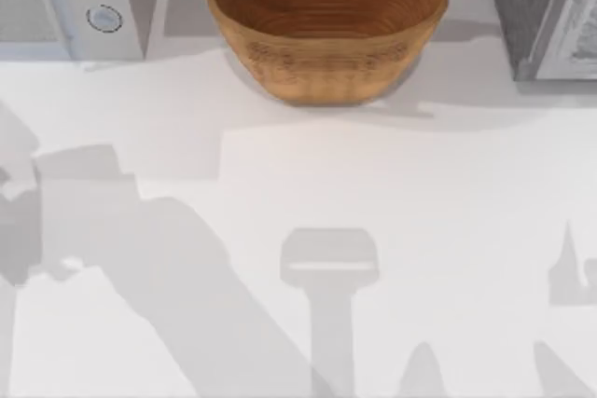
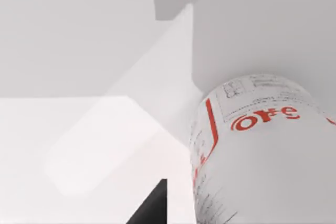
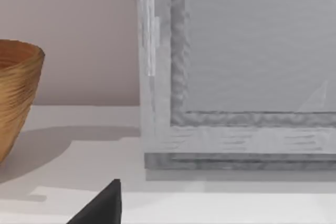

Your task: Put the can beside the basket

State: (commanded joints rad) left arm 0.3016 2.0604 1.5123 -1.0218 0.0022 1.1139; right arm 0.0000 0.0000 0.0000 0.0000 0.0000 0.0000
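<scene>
The can (image 2: 262, 150) looms right against the left gripper's dark finger (image 2: 152, 205), though its grip is unclear, far from the basket (image 1: 326, 25).

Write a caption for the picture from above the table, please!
A big woven basket sits at the back of the white table, between two grey appliances.

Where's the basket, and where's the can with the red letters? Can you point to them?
basket (image 1: 326, 67): top view, on its woven outer wall, below the rim.
can (image 2: 262, 150): left wrist view, on its white side, below the red lettering.
</scene>
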